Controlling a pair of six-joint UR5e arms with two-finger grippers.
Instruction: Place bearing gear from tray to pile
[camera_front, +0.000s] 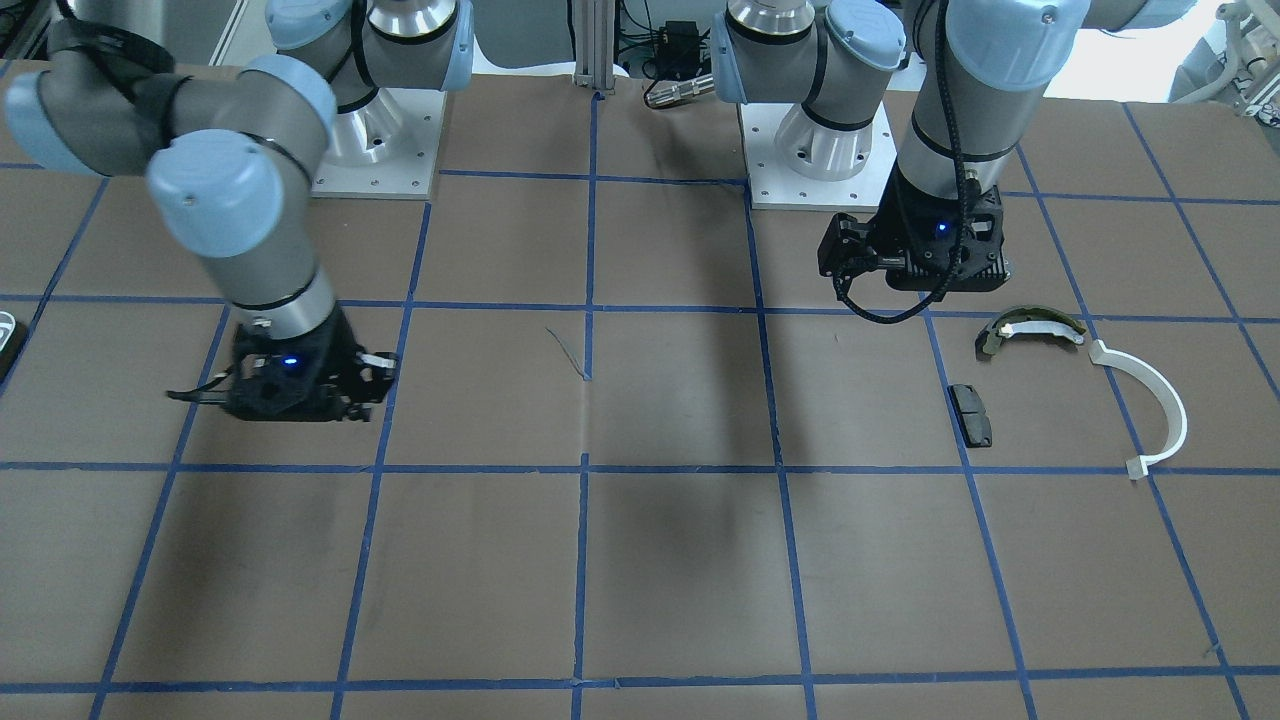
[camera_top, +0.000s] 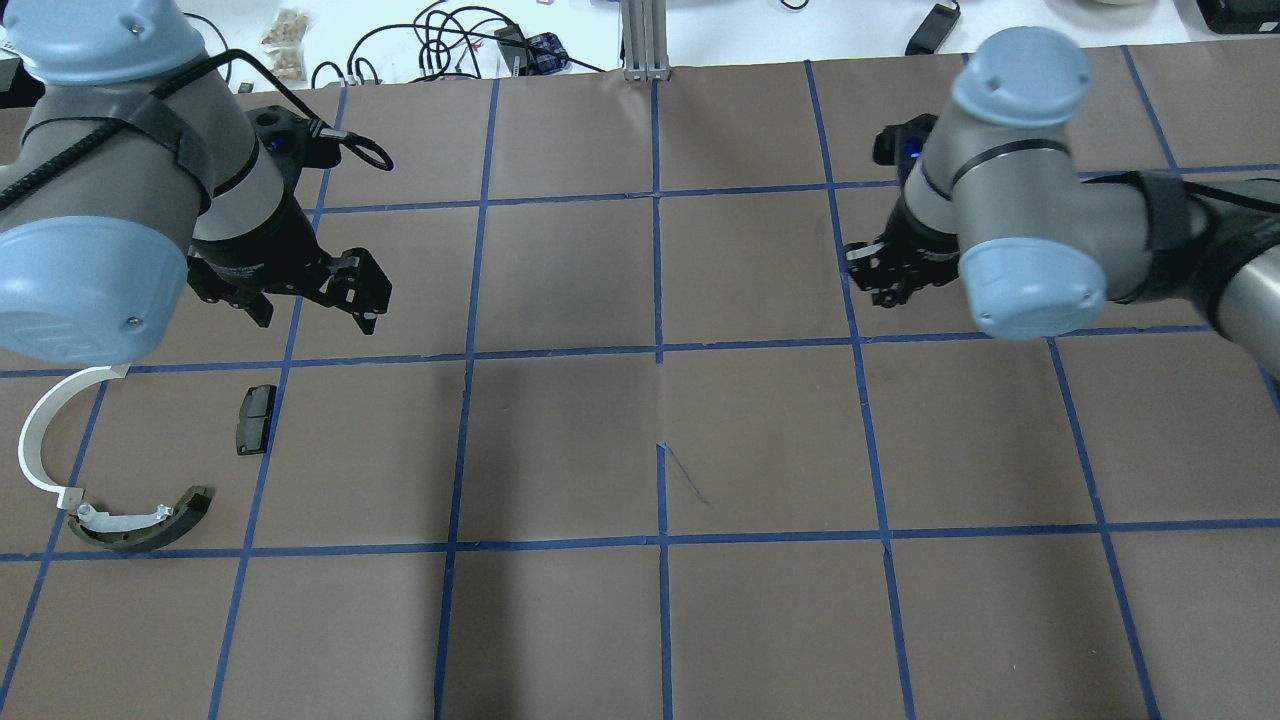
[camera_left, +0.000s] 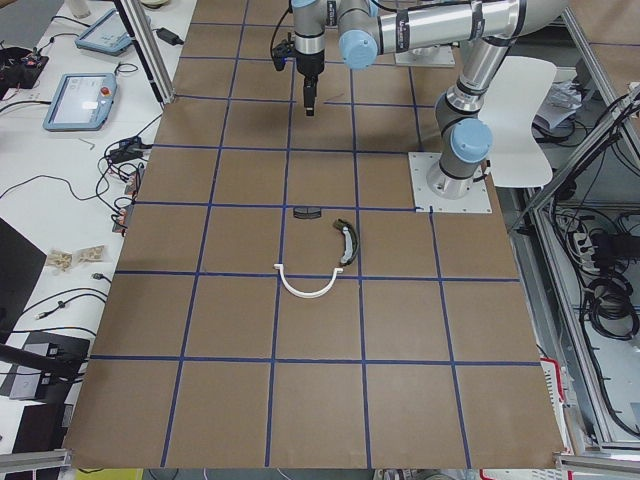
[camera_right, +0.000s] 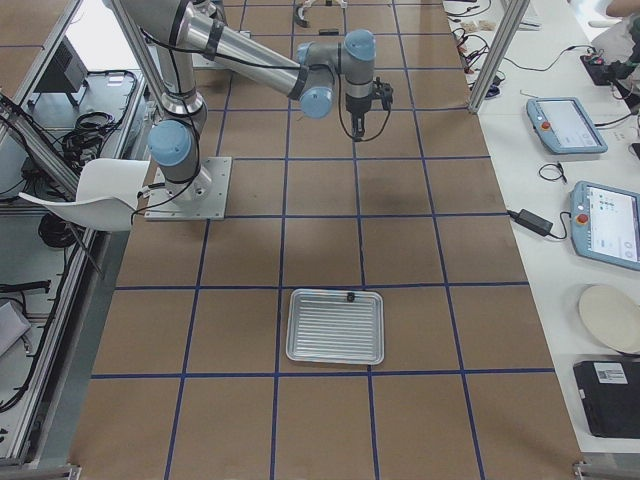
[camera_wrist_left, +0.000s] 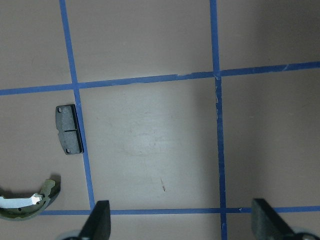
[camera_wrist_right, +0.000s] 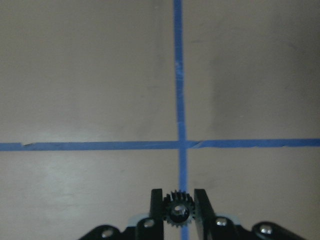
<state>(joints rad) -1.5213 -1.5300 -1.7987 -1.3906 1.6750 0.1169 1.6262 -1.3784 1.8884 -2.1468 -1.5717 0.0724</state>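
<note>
My right gripper (camera_wrist_right: 178, 212) is shut on a small black bearing gear (camera_wrist_right: 178, 210) and hangs above the brown table; it also shows in the overhead view (camera_top: 885, 275). The ribbed tray (camera_right: 335, 330) shows whole only in the exterior right view, with one tiny black piece (camera_right: 351, 296) at its far rim. The pile lies by my left arm: a white half-ring (camera_top: 35, 440), an olive-and-white shoe (camera_top: 140, 520) and a black pad (camera_top: 255, 418). My left gripper (camera_wrist_left: 180, 222) is open and empty above the table beside the pad (camera_wrist_left: 68, 129).
Blue tape lines (camera_top: 658, 350) split the brown table into squares. The arm bases (camera_front: 815, 150) stand at the robot's edge. Cables and tablets (camera_right: 610, 220) lie on the white bench beyond the table.
</note>
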